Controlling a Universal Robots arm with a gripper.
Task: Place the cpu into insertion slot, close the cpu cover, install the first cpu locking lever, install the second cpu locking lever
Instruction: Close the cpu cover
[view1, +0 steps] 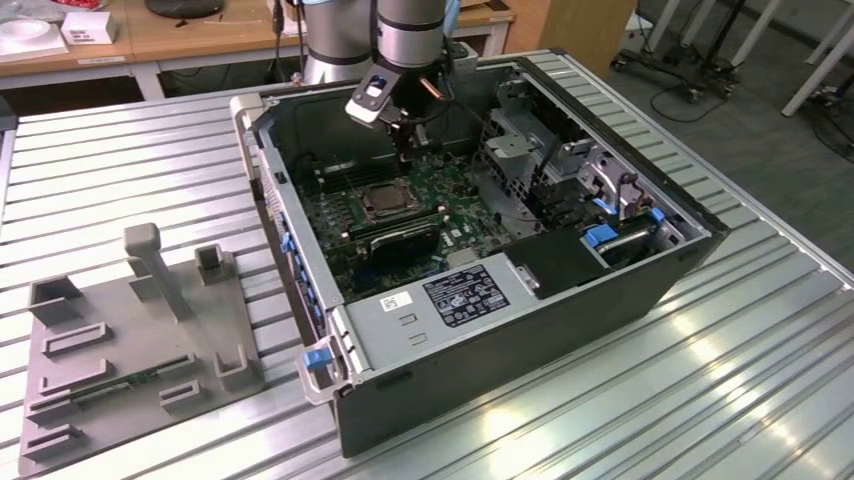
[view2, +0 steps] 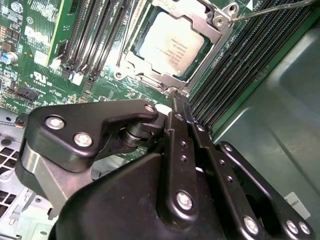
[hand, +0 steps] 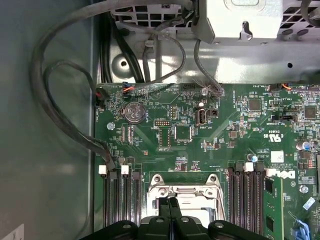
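Well apart from the insertion slot (view1: 380, 200), to the exterior view's left of it, a grey fixture plate (view1: 134, 340) with upright blocks is lying on the ribbed metal table (view1: 641, 400). The slot itself is sitting on the green motherboard (view1: 461, 190) inside the open computer case (view1: 534, 340). In the second wrist view, long black memory slots (view2: 95, 35) are running along two opposite sides of the insertion slot. The cpu (view2: 172, 47) is lying flat in the insertion slot, its silvery-beige top facing up. The cpu cover (view2: 212, 25) is lying down over the slot, its metal frame ringing the chip and its cut-out leaving the chip's top showing. A thin wire lever (view2: 270, 9) is reaching away from one corner of the slot; whether it is latched cannot be told.

The gripper (view1: 410, 155) is hanging over the motherboard just to the exterior view's right of the insertion slot. Its two black fingers (view2: 180, 130) are pressing together with nothing between them. In both wrist views their tips are standing just beside one edge of the slot's frame; whether they are touching it cannot be told. A round coin battery (hand: 134, 112) is sitting on the board near the slot but apart from it. Farther to the exterior view's right of the slot, a metal drive cage (view1: 521, 160) is standing inside the case.
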